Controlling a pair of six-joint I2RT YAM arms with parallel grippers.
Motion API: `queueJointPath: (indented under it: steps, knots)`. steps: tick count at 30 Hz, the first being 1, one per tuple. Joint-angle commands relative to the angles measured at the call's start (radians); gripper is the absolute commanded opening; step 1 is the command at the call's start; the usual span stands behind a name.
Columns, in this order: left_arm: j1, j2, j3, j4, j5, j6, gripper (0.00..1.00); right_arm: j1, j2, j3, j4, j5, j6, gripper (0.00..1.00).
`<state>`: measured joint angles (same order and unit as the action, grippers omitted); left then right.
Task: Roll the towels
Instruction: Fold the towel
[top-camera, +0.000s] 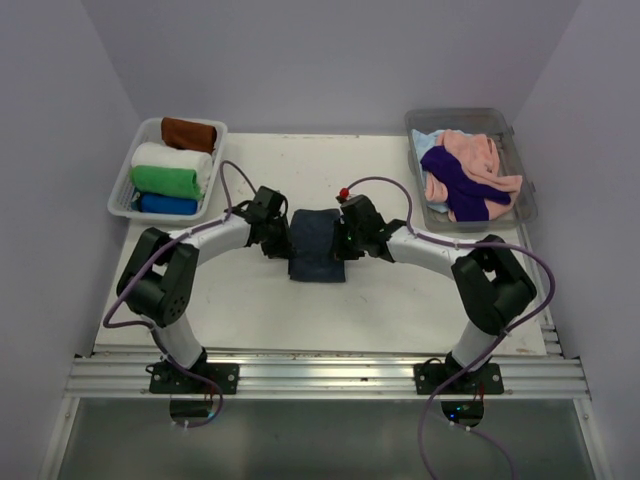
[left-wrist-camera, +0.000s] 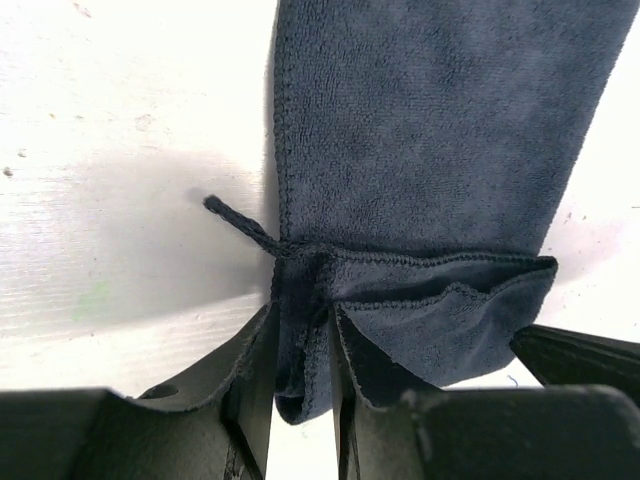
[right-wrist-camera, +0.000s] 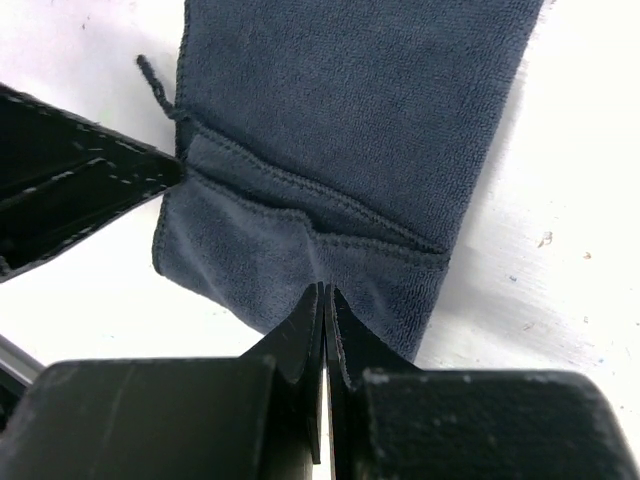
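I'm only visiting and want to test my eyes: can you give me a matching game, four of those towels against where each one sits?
Towels:
1. dark grey-blue towel
2. rust-brown towel
3. purple towel
4. green towel

Places:
A. right bin, across the pink towel
B. left bin, far end
C. on the table, outside both bins
D. left bin, between the white towel and the blue towel

Pairs: 1-C, 2-B, 3-A, 4-D

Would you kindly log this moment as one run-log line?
dark grey-blue towel: end folded over | left gripper: closing on fold | right gripper: shut on fold
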<state>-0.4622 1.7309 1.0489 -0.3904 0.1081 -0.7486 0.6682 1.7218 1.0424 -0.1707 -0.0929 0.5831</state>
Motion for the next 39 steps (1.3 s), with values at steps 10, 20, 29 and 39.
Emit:
queueJointPath:
  steps: [10,20,29,39]
  knots:
    - [-0.013,-0.134,0.005,-0.018,-0.037,-0.012,0.27,0.002,0.125,0.085,-0.012,-0.045,-0.031,0.0]
    - [-0.127,-0.111,0.033,-0.045,-0.024,-0.005,0.25,-0.009,-0.005,0.096,-0.09,0.024,-0.101,0.0]
    - [-0.064,0.056,0.01,-0.025,-0.002,0.063,0.21,-0.013,0.174,0.183,-0.176,0.012,-0.169,0.0]
    - [-0.032,0.038,0.016,-0.074,-0.045,0.11,0.2,0.016,0.012,-0.05,-0.053,-0.013,-0.036,0.0]
